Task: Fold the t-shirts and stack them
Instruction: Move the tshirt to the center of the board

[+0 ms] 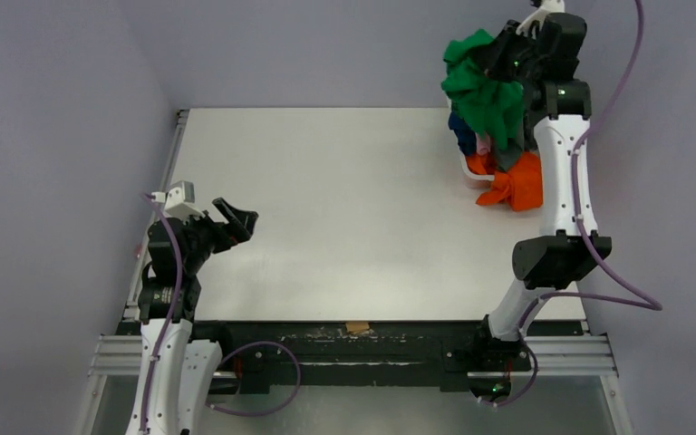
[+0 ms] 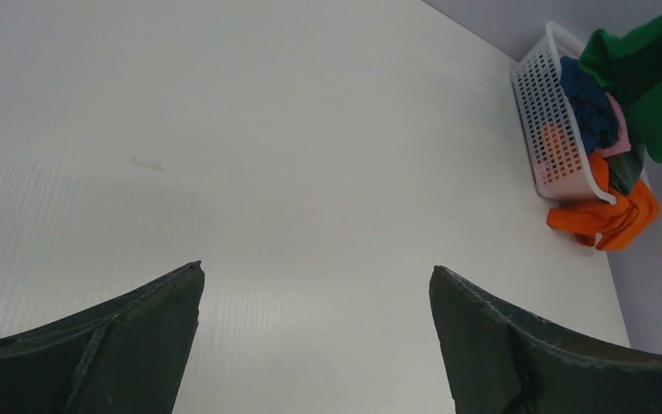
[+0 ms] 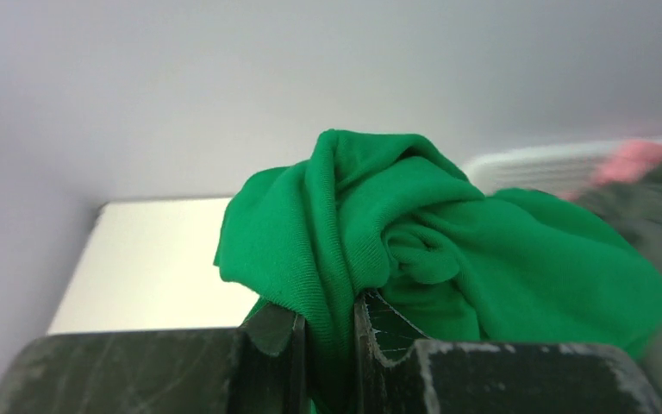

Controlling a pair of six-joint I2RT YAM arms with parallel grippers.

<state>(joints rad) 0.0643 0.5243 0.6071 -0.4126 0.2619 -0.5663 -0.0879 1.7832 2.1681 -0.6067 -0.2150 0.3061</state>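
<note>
T-shirt (image 3: 483, 267), green (plain cloth), hangs pinched in right tool (image 3: 329, 326) above basket (image 2: 545, 112).

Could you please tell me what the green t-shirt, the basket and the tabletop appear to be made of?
The green t-shirt: soft knit cloth, matte; fine ribbed weave and loose folds show. The basket: white moulded plastic, probably, given its rigid lattice of small holes. The tabletop: a white, matte, faintly ribbed sheet, perhaps corrugated plastic.
</note>
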